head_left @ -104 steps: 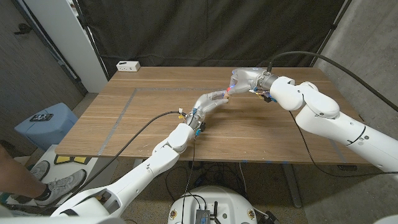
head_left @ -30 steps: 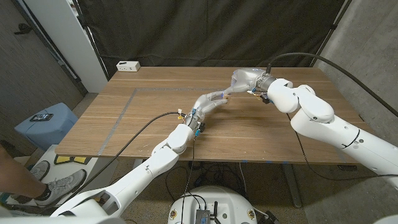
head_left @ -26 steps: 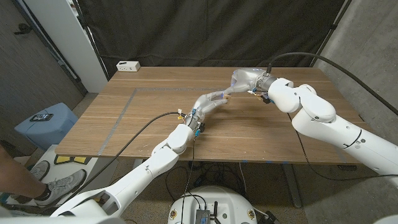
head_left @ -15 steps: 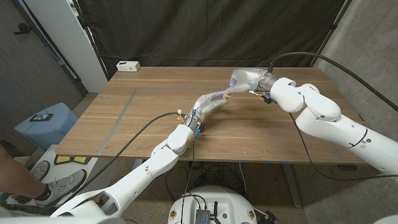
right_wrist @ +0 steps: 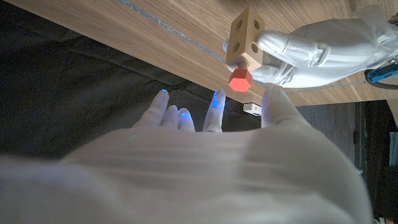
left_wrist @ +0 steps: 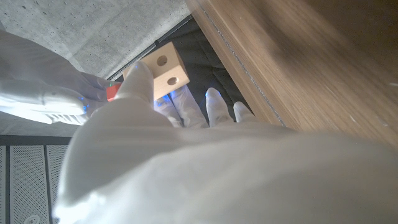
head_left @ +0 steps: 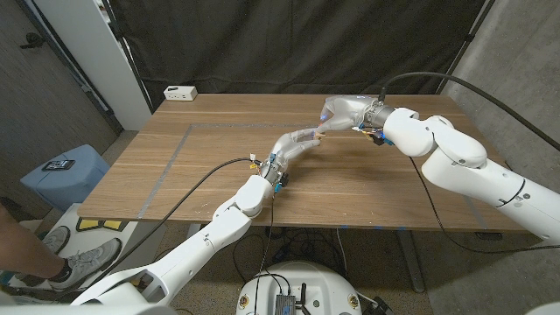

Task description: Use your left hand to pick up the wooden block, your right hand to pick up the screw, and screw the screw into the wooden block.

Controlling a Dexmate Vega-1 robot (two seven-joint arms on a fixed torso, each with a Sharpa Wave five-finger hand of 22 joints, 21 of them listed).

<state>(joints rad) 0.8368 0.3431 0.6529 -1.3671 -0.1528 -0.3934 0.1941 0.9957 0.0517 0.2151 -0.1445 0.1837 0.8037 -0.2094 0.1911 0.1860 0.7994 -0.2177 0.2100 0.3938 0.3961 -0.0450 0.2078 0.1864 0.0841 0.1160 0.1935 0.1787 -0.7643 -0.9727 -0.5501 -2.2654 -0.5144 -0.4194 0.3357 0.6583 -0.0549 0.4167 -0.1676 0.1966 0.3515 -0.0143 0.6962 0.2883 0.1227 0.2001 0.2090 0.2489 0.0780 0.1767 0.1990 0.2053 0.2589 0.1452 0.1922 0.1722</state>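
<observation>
My left hand (head_left: 304,138) holds a pale wooden block (right_wrist: 244,34) with round holes up off the table (head_left: 219,175), past its middle. The block (left_wrist: 164,68) sticks out beyond my left fingers (left_wrist: 140,81). A screw with a red hexagonal head (right_wrist: 239,81) stands in one face of the block, its shank partly sunk in. My right hand (head_left: 343,110) hovers right at that head with its fingers (right_wrist: 214,106) spread and apart from it. A sliver of the red head (left_wrist: 112,93) shows beside my right hand (left_wrist: 56,93).
A white socket strip (head_left: 180,92) lies at the table's back left corner. Grey tape lines (head_left: 175,149) cross the left half of the tabletop. A blue stool (head_left: 66,171) stands off the table's left side, and a person's shoe (head_left: 79,261) shows below it.
My right forearm and elbow have drifted a little to the right and the hand has turned slightly at the screw. My left arm and the block have stayed put.
</observation>
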